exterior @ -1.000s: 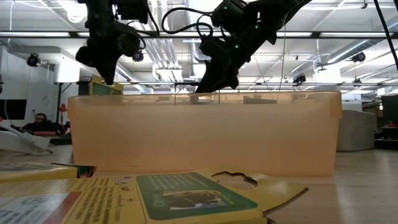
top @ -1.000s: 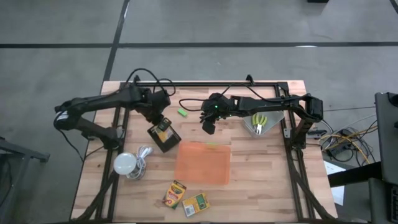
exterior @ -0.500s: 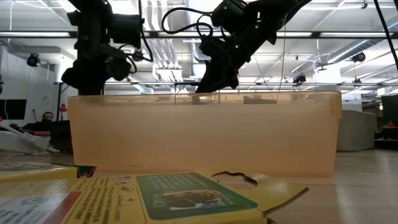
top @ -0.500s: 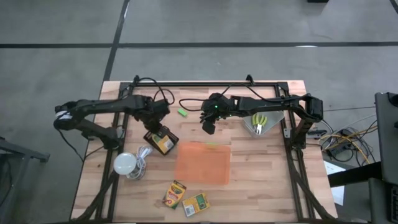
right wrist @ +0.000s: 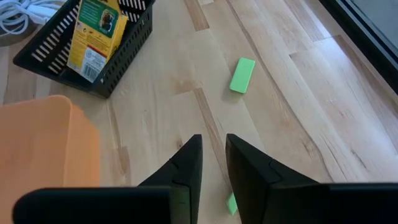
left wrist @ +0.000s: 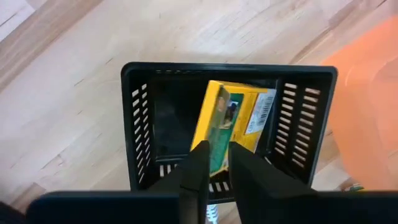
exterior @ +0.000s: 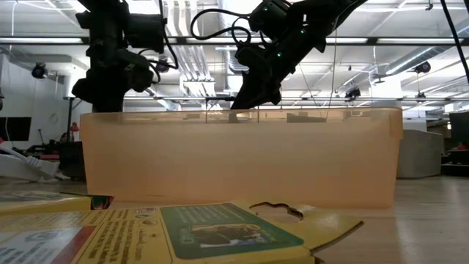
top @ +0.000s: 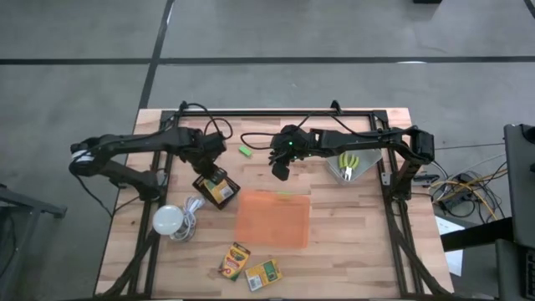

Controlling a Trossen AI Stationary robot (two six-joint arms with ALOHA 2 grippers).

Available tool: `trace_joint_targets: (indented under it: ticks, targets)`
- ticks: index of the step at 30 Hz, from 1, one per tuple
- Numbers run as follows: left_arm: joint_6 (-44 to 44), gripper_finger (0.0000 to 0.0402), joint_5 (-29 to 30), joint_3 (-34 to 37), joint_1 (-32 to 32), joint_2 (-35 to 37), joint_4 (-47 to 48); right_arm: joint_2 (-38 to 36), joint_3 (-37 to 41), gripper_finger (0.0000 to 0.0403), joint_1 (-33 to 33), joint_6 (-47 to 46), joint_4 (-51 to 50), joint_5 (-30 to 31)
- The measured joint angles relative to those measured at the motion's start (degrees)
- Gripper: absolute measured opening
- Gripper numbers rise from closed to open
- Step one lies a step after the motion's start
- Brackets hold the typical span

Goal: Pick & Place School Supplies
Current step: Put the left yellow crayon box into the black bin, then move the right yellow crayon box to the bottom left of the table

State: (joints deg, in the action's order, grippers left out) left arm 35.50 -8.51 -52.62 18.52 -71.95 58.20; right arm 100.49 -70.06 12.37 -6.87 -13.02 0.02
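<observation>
A yellow-and-green crayon box (left wrist: 233,121) stands tilted inside a black slotted basket (left wrist: 134,124), left of the orange tray (top: 272,219). My left gripper (left wrist: 217,149) points down over the box (top: 219,192), its fingers a narrow gap apart on either side of the box's upper end. My right gripper (right wrist: 213,144) hangs above the table beyond the tray's far edge (top: 280,173), its fingers slightly apart with nothing between them. One green block (right wrist: 242,74) lies flat on the wood ahead of it. Another green piece (right wrist: 231,203) lies below its fingers. My left gripper is letting go of the crayon box's upper end (left wrist: 219,134), one finger on each side. I cannot tell whether the fingers touch it. The box leans inside the basket, its lower end down in it.
Two more crayon boxes (top: 235,260) (top: 263,273) lie near the front edge. A white bulb with cord (top: 169,220) sits front left. Yellow-handled pliers (top: 348,161) lie at the right. A black frame rail (top: 276,113) runs along the far edge.
My left gripper has sunk with the crayon box, which has dropped from above the tray's rim line down into the black basket. My right arm has kept still.
</observation>
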Motion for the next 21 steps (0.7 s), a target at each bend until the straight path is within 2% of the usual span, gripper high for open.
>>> trace_joint_targets:
  ticks: [9,12,17,21]
  targets:
    - [1.0,0.014,-0.7,-0.5,1.0,4.5,-0.8,0.0,0.0,0.0079,0.0,0.0,0.0,0.0]
    - [-2.0,0.016,-1.3,-3.0,1.0,7.0,-0.8,0.0,0.0,0.0083,0.0,0.0,0.0,0.0]
    - [-9.8,0.0169,-1.3,-8.1,0.2,12.1,-1.6,0.0,0.0,0.0084,0.0,0.0,0.0,0.0]
    - [-13.2,0.0169,-1.4,-9.3,-2.9,15.9,-4.2,0.0,0.0,0.0078,0.0,0.0,0.0,0.0]
